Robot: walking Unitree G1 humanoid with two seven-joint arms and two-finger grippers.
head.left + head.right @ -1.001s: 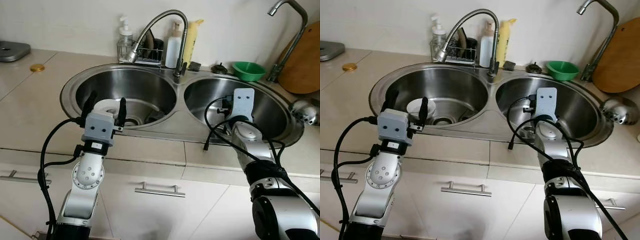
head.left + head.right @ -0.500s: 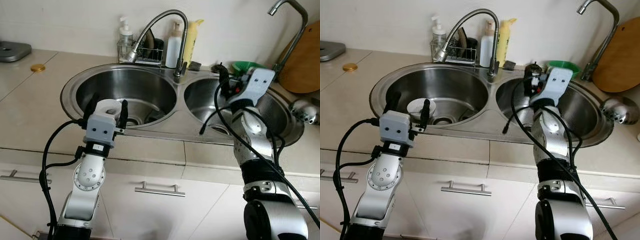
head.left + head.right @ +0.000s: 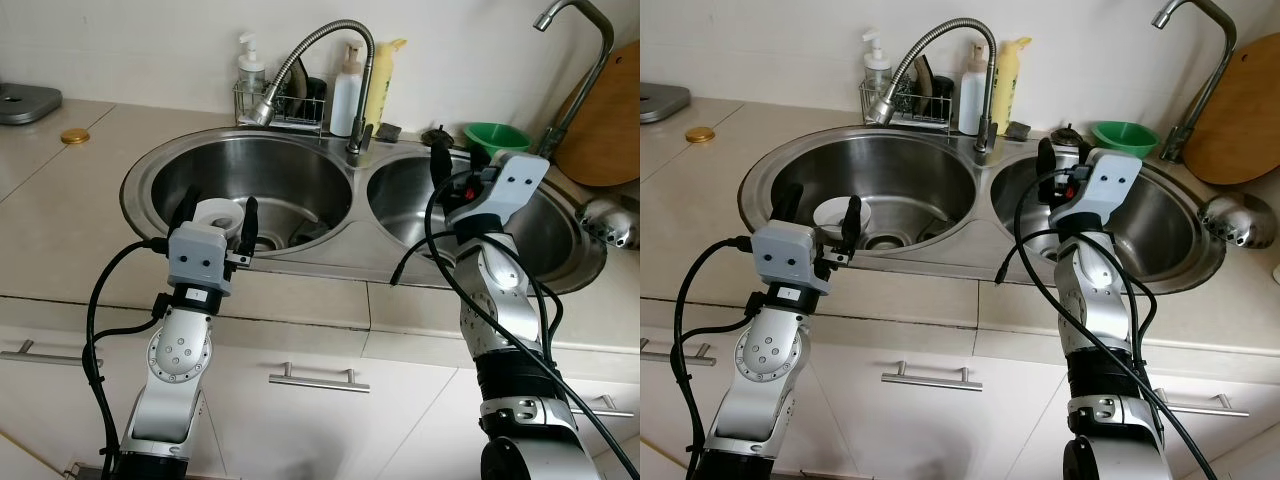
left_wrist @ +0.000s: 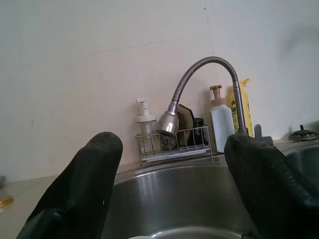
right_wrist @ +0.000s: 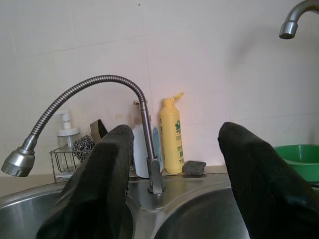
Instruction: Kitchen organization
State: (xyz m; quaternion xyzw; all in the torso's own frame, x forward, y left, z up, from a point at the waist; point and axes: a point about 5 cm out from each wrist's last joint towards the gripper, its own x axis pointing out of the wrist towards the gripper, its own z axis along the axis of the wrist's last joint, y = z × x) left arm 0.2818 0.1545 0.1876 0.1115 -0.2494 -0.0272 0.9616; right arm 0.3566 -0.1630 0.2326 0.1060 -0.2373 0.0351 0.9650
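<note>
Along the beige worktop (image 3: 60, 215) a double stainless sink (image 3: 300, 262) is set, with a flexible spring faucet (image 3: 318, 55) arched over the divider between its two round basins. A round wooden board (image 3: 610, 130) is leaned against the wall at the far right, beside a second tap (image 3: 580, 70). Behind the faucet a wire caddy (image 3: 283, 105) is seen, flanked by a soap pump (image 3: 250, 68), a white bottle (image 3: 347, 90) and a yellow bottle (image 3: 382, 82). A green bowl (image 3: 497, 140) is placed on the rim behind the right basin. In the left basin a white cup (image 3: 216, 215) is found near the drain. The left hand (image 3: 214, 217) is held at the front rim of that basin, its fingers (image 4: 89, 179) spread wide on either side of the cup, not touching it. The right hand (image 5: 174, 184) is raised over the right basin, its fingers (image 5: 104, 184) likewise spread apart and empty. A small gold lid (image 3: 73, 135) is seen lying on the worktop at the far left.
</note>
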